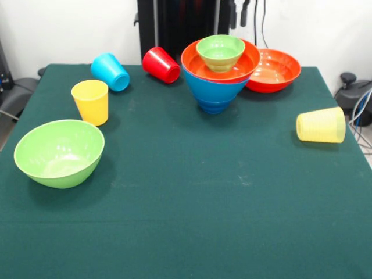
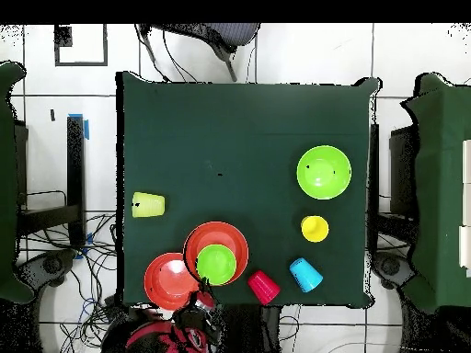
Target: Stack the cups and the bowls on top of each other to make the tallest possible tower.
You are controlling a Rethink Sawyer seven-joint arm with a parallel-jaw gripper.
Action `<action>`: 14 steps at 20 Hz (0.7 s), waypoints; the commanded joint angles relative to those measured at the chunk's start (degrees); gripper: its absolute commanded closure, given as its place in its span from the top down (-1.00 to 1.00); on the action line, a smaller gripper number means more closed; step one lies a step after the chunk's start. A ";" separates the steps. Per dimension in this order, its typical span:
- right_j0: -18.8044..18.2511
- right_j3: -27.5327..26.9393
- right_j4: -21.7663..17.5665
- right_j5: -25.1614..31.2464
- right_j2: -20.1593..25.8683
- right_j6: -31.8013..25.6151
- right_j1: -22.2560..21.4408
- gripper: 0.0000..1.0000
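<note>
The tower [image 1: 220,72] stands upper centre in the front view: a blue bowl [image 1: 214,93] at the bottom, an orange-red bowl [image 1: 247,63] nested in it, and a small green bowl [image 1: 221,52] sitting in that. Touching it on the right is a second orange-red bowl [image 1: 278,70], upright on the table [image 1: 192,221]. The big green bowl [image 1: 59,152] rests alone at the left edge, well apart from the pile. A yellow cup [image 1: 90,102] stands upright just above it; a blue cup [image 1: 110,72] and a red cup [image 1: 161,64] lie on their sides along the top edge, and a ribbed pale cup [image 1: 321,125] lies on its side at the right. In the overhead view the arm [image 2: 170,333] shows only at the bottom edge, just below the pile, and I cannot tell how the gripper is set. The job looks mid-build: three bowls are stacked, two bowls and all four cups remain loose. A sensible next move would be adding a cup on the small green bowl; the upright yellow cup seems the easiest grasp, while the tipped cups would need righting or a side-on grip. Any placement must be gentle, as the pile sits on a narrow base.
</note>
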 commanded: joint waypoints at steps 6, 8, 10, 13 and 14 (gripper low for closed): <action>-10.96 3.55 11.98 -3.84 13.60 -23.58 -2.54 1.00; -13.28 4.14 12.46 -3.01 14.92 -25.49 -3.12 1.00; -17.04 5.10 14.89 -1.58 17.14 -29.88 -3.44 1.00; -23.08 7.02 18.32 -1.69 22.00 -33.74 -5.20 1.00; -26.21 7.35 20.52 -1.91 24.82 -35.96 -5.39 1.00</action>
